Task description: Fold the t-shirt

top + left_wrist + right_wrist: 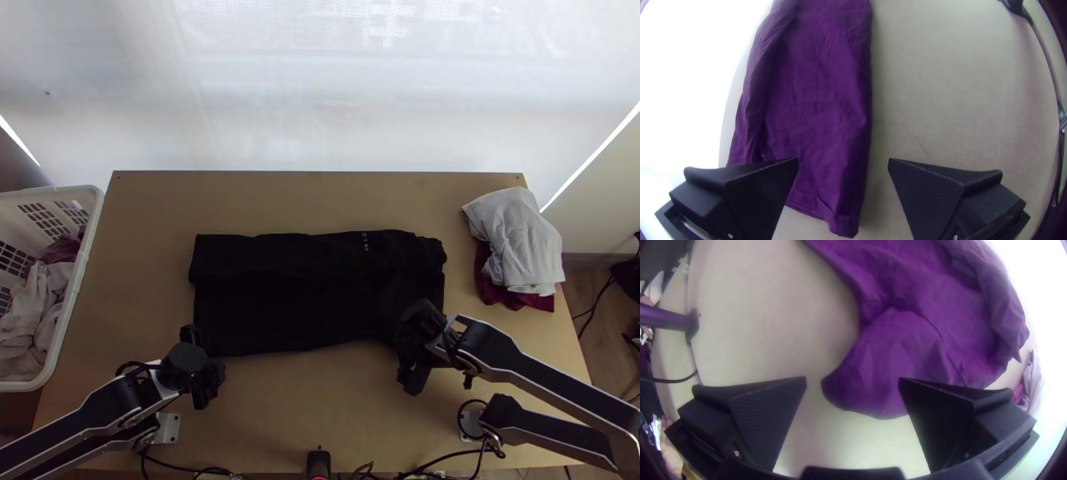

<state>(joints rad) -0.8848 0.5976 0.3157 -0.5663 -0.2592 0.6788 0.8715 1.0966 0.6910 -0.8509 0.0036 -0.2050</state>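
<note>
1. Left end effector (843,159): empty, fingers well apart; placed at the near left corner of the cloth, a hemmed corner (843,224) lying in view between its fingers.
2. Right end effector (852,378): empty, likewise wide open; placed over the near right part, a rounded flap (880,369) reaching in between its fingers, ungripped.
3. T-shirt (304,308): dark, laid as a long strip, folded over along its far side; it extends away from both end effectors, rightward from the left one, leftward from the right.
4. Governing relation: long axis runs crosswise, from the left end effector's side to the right's. Each arm is nearer its own end; a shared fold of the near edge away from the bases seems the likely next step, both ends pinched first.
5. Caution, by judgement: the rounded flap may bunch or trail if pinched shallowly.
6. Surface (320,416): light wood, beneath both end effectors.
7. Garment pile (516,240): pale over dark red, beyond and right of the right end effector.
8. Basket (78,288): white, holding clothes, left of the left end effector.
</note>
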